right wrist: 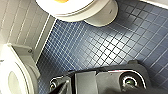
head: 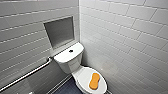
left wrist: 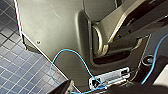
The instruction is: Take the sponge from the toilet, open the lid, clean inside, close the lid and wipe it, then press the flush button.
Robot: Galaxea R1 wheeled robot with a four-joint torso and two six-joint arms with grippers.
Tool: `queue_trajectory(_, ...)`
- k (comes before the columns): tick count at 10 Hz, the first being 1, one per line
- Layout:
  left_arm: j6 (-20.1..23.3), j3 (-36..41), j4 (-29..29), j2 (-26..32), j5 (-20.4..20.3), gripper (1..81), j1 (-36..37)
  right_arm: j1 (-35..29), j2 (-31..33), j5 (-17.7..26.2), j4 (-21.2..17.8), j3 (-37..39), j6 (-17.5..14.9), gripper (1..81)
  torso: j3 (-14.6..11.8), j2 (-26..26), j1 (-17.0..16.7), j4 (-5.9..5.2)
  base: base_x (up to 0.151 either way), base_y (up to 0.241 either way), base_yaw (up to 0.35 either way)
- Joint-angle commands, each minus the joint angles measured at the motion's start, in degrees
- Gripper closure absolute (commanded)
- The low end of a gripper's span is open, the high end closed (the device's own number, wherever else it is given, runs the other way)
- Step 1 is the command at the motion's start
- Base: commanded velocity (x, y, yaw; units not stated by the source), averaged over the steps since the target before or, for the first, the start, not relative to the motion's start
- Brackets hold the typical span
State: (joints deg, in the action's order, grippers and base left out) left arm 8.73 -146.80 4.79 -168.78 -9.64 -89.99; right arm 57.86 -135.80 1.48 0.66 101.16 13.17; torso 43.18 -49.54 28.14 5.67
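Head view: sponge [head: 94, 81] lies on the closed lid [head: 83, 77], inside its rim.

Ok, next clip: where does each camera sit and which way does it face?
Head: high up, facing forward-down at the toilet, sponge on closed lid.
Left wrist: on left arm, facing robot's grey body panel, blue cable, floor.
Right wrist: on right arm, facing down at floor; dark wrist plate shows.
Shared: head and right wrist both catch sponge.
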Motion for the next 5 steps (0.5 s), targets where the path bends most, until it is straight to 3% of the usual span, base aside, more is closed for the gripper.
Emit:
queue_trajectory(1,0.0,0.3,-0.2,-0.8,4.5,1.0,-1.3,-5.2,3.2,2.8,-1.1,-2.2,0.3,1.0,3.0,-5.5,3.6,0.0,0.0,0.0,0.0)
queue_trajectory(3,0.0,0.1,-0.2,-0.7,4.5,1.0,-1.3,-8.1,4.2,2.9,-1.8,-3.1,1.4,1.0,4.8,-9.6,6.1,0.0,0.0,0.0,0.0)
queue_trajectory(5,0.1,-0.4,0.0,-1.0,4.5,1.0,-1.3,-11.0,4.7,3.0,-1.9,-4.6,2.2,1.0,8.2,-14.0,8.8,0.0,0.0,0.0,0.0)
